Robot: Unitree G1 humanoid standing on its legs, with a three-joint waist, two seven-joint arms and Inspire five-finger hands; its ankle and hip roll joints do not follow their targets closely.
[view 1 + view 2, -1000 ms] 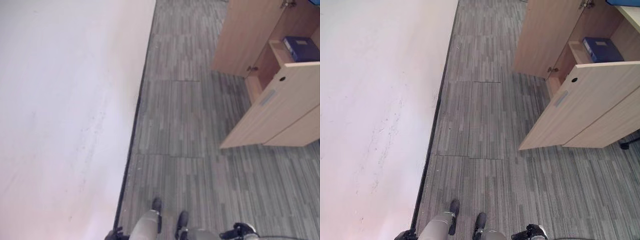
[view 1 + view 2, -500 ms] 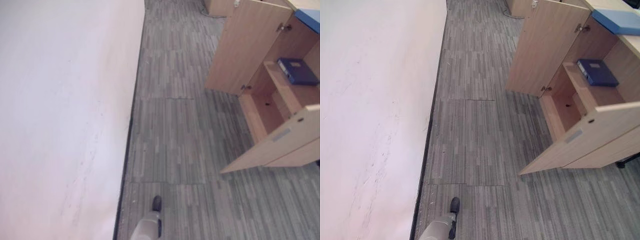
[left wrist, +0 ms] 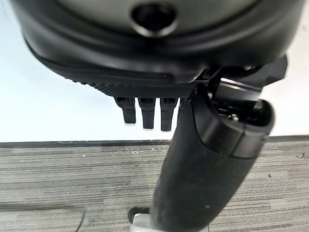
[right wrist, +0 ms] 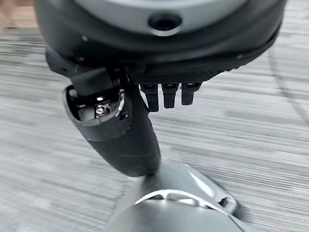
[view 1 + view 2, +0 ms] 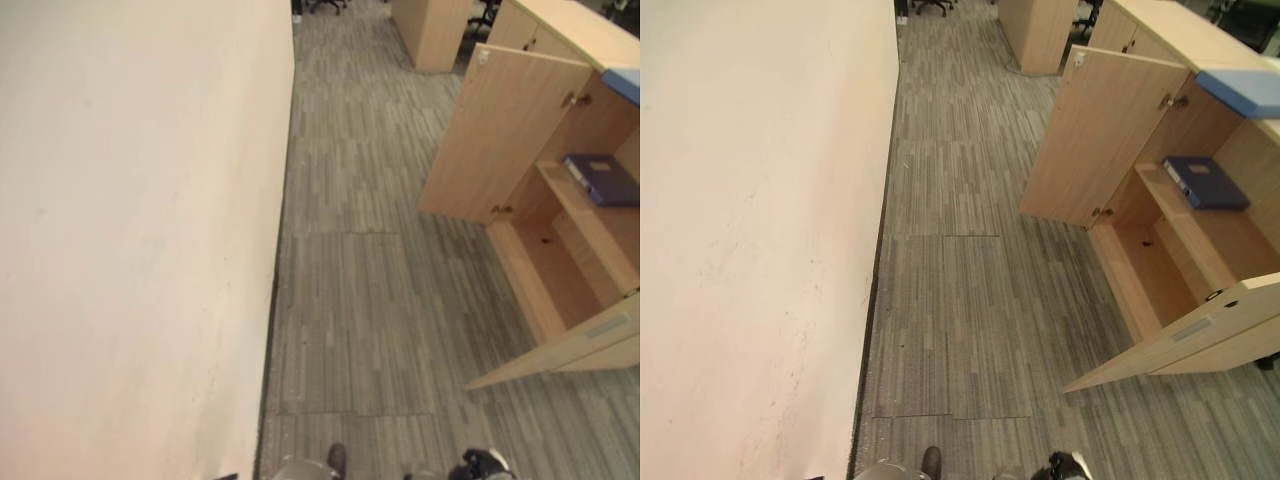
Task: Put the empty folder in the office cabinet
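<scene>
Hanging empty above the carpet (image 5: 370, 300), the left hand (image 3: 154, 72) and right hand (image 4: 159, 58) kept straight fingers; a blue folder (image 5: 1205, 182) lay inside the open cabinet (image 5: 1160, 250).

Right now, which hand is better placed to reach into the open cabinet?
The right hand. The open cabinet, with the dark blue folder on its shelf, stands on the robot's right; the wall is beside the left hand. Both hands hang empty.
</scene>
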